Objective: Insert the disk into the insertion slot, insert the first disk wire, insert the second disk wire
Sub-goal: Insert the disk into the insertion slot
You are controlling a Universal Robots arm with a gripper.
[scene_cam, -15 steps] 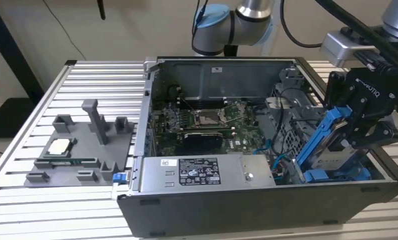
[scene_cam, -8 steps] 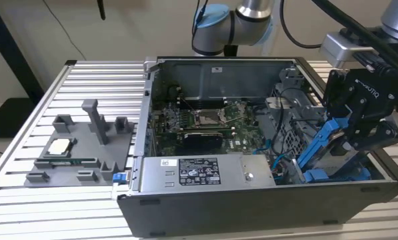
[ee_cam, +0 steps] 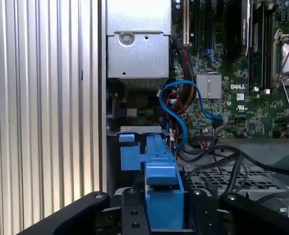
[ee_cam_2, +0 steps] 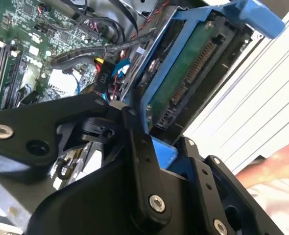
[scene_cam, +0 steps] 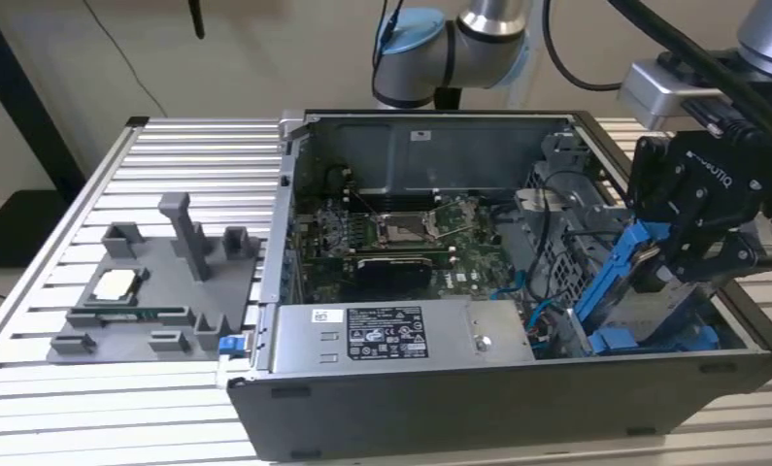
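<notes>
Inside the computer case [scene_cam: 489, 408], at 4 o'clock in the exterior view, the claw [scene_cam: 681, 264] is clamped on the disk [scene_cam: 622, 277] by its blue carrier. The disk is tilted, with its lower end down in the insertion slot [scene_cam: 657, 342] and its upper end up, so it is not seated.

In the second wrist view the disk's connector [ee_cam_2: 196, 66] is bare, with no wire plugged in. In the first wrist view a blue cable [ee_cam: 176, 110] loops just beside the carrier.

Step in hand, my read: seating the disk. To do it well:
- keep the carrier square to the blue rails
- level the tilt evenly
- don't twist
- stay off the cables

Counts:
- one disk
- one slot
- one claw
- one grey box [scene_cam: 399, 335] with a sticker
- one chip [scene_cam: 117, 283]
- one tray [scene_cam: 165, 282], at 9 o'clock on the desk [scene_cam: 191, 155]
- one hand [ee_cam_2: 276, 164]
</notes>
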